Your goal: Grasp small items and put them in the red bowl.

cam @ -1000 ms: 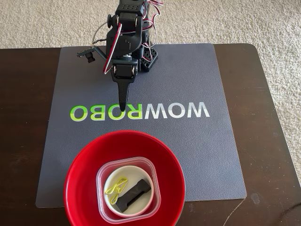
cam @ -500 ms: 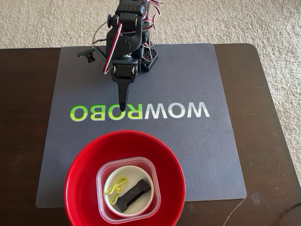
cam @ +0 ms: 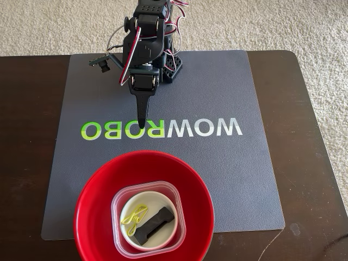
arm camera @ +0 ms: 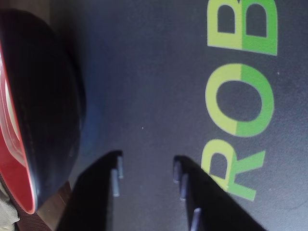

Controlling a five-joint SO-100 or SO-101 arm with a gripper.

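Gray mat [cam: 228, 179]; wrist view alone shows jaws parted, seemingly empty.

No visible change between earlier fixed-view pictures and now. Gripper [cam: 142, 126] in same spot over mat lettering, same pose, no shift. Red bowl [cam: 98, 190] ahead of gripper tip, same place; clear tub [cam: 120, 197], white bowl [cam: 157, 200], black bone-shaped piece [cam: 155, 223] and yellow-green band [cam: 135, 215] nested in it exactly as before. No earlier wrist picture to compare, so nothing to report from that view.
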